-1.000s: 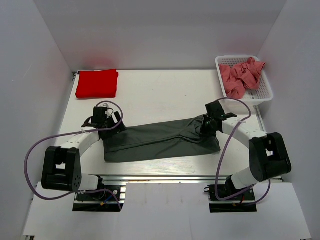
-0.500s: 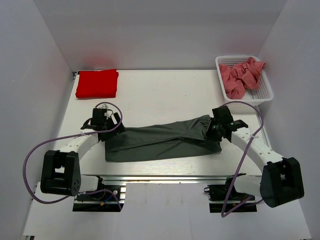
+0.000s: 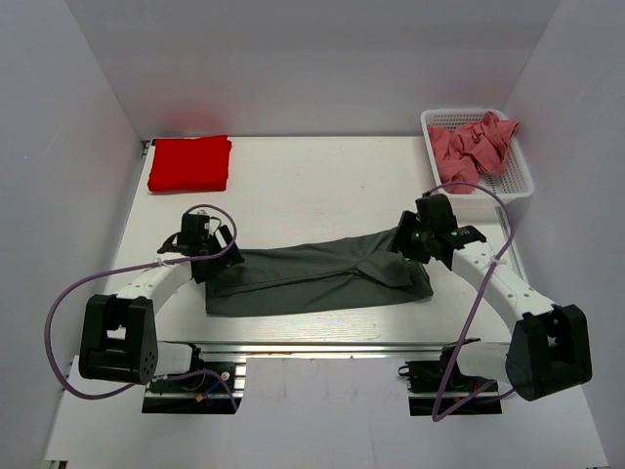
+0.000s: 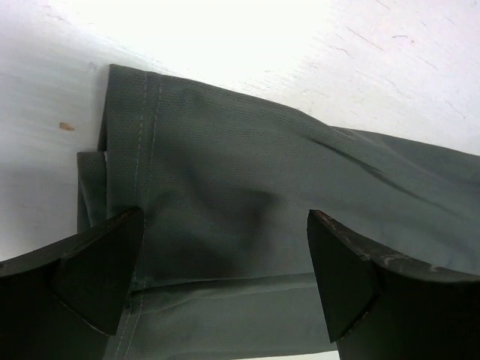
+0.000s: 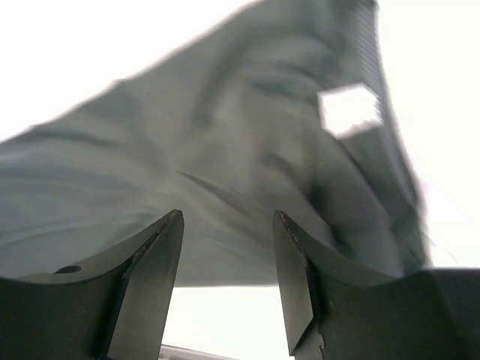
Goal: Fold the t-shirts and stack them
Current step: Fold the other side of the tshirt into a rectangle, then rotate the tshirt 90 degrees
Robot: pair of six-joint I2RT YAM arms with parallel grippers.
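A dark grey t-shirt (image 3: 317, 277) lies folded into a long band across the near half of the table. My left gripper (image 3: 207, 262) hovers over its left end, jaws wide open, nothing between them; the left wrist view shows the hemmed corner (image 4: 131, 142) below. My right gripper (image 3: 415, 244) stands over the shirt's right end, open, with the grey fabric (image 5: 225, 150) lying loose beyond its fingers. A folded bright red t-shirt (image 3: 189, 162) rests at the far left. Crumpled dusty pink t-shirts (image 3: 472, 147) fill the basket.
A white mesh basket (image 3: 520, 181) sits at the far right corner of the table. White walls close in the table on the left, back and right. The arm bases and purple cables stand along the near edge.
My right gripper has opened and let go of the grey shirt's right end, which has dropped flat on the table. The left gripper stayed open and shifted slightly.
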